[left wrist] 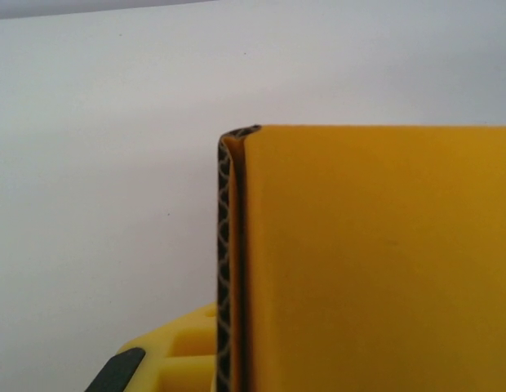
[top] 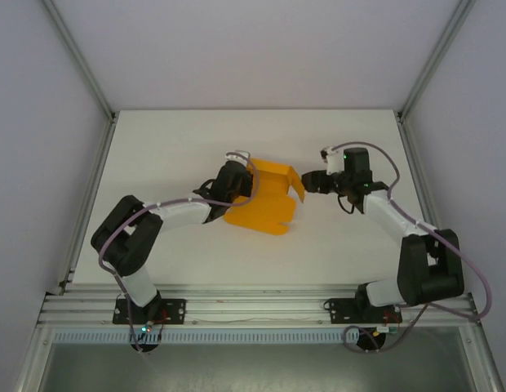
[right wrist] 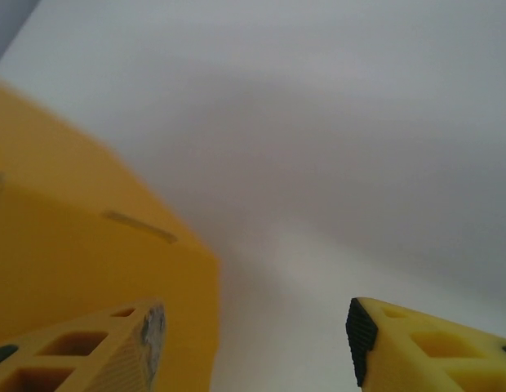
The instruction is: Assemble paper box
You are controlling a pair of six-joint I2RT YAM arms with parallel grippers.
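Top external: left hand [top: 243, 186] pinches plain orange paper box [top: 265, 208].

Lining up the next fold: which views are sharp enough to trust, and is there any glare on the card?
Top external: sharp, evenly lit, no glare on the orange-yellow thin card box, only faint shadows. Left wrist: its folded edge is crisp. Right wrist: soft and blurred, the box out of focus.

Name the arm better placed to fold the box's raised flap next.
Probably right. Its jaws stand open beside the raised flap of the paper box, free to push it; the left arm's jaws are shut on the card's other side.
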